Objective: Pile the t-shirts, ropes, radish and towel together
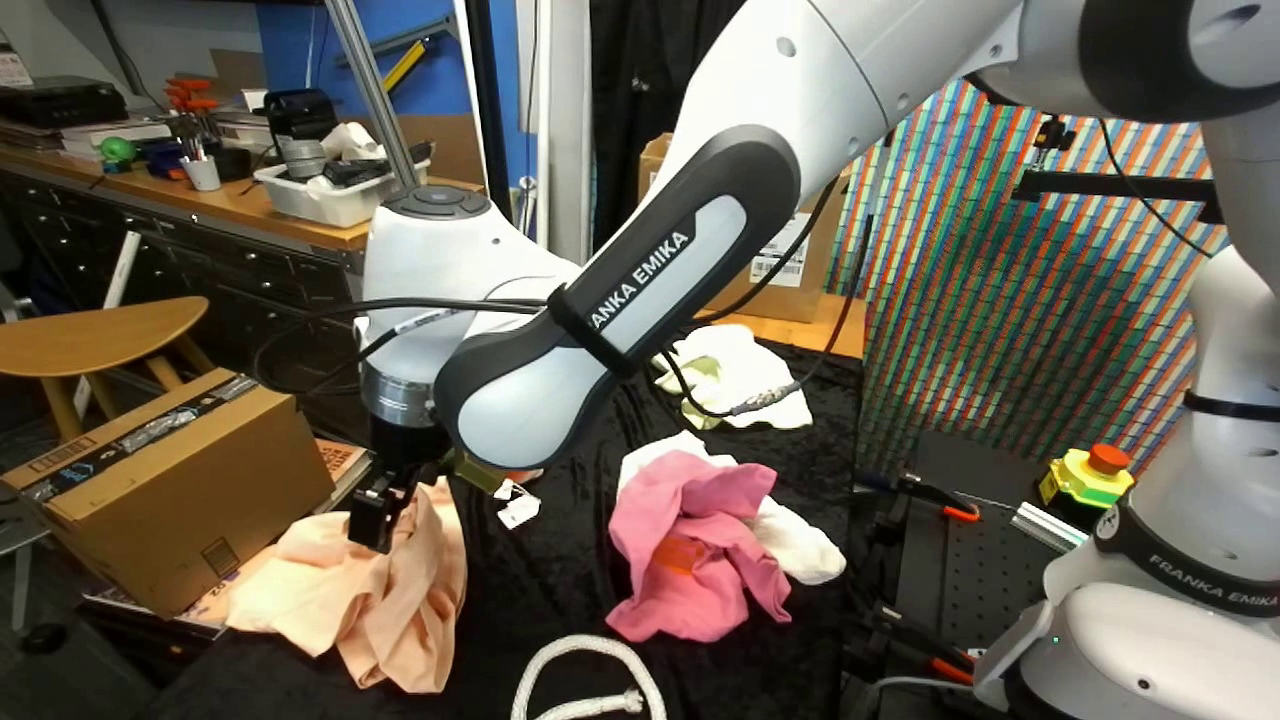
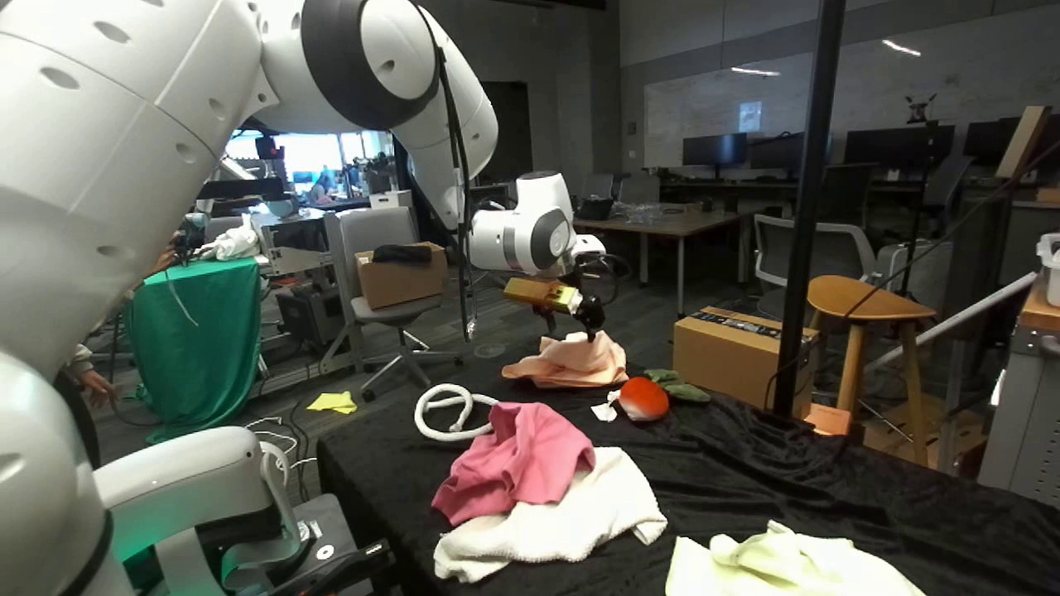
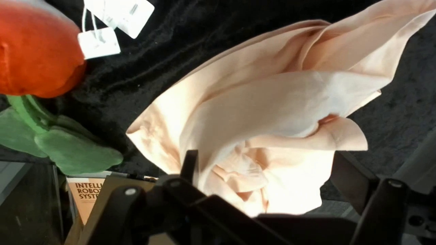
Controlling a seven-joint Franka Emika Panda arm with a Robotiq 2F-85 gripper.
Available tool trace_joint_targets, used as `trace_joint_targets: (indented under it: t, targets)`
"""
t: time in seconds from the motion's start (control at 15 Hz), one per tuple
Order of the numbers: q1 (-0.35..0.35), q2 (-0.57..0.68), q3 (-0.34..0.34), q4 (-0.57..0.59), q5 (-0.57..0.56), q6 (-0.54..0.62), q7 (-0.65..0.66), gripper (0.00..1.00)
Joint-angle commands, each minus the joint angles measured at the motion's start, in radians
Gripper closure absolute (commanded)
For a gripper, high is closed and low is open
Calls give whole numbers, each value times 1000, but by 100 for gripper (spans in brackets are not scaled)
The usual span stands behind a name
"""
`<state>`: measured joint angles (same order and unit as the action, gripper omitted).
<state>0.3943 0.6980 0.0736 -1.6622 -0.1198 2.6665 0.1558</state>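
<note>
Hovering over the peach t-shirt (image 3: 279, 102), the gripper (image 3: 265, 154) holds its fingers wide apart; whether they touch cloth I cannot tell. In the wrist view the shirt's long axis runs from two o'clock to eight; the radish (image 3: 37, 51) lies at ten, its leafy end pointing between five and six. In an exterior view the arm (image 1: 650, 300) hides most of the radish, though its white tags (image 1: 518, 508) show, and the view's lower edge cuts off the rope (image 1: 583, 643). In an exterior view the radish's leaves (image 2: 686, 390) point to three, more of the rope's loop shows at eight o'clock from the gripper, and the magenta t-shirt (image 2: 522, 455) at seven overlaps a white cloth (image 2: 580, 517) at six, with a pale-green cloth (image 2: 770, 569) at five.
</note>
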Motion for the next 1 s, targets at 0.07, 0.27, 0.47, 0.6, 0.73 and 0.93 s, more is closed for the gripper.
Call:
trace_joint_targets:
  t: [0.07, 0.27, 0.47, 0.6, 0.73, 0.93]
  targets:
    - [12, 55, -9, 68, -4, 10, 32, 0]
    - [6, 77, -4, 89, 0, 15, 26, 0]
    - [-10, 103, 12, 115, 16, -1, 10, 0]
    - [-19, 118, 27, 125, 31, -10, 0, 0]
    - [-29, 126, 47, 126, 46, -13, -10, 0]
    - [-42, 145, 76, 135, 72, -17, -18, 0]
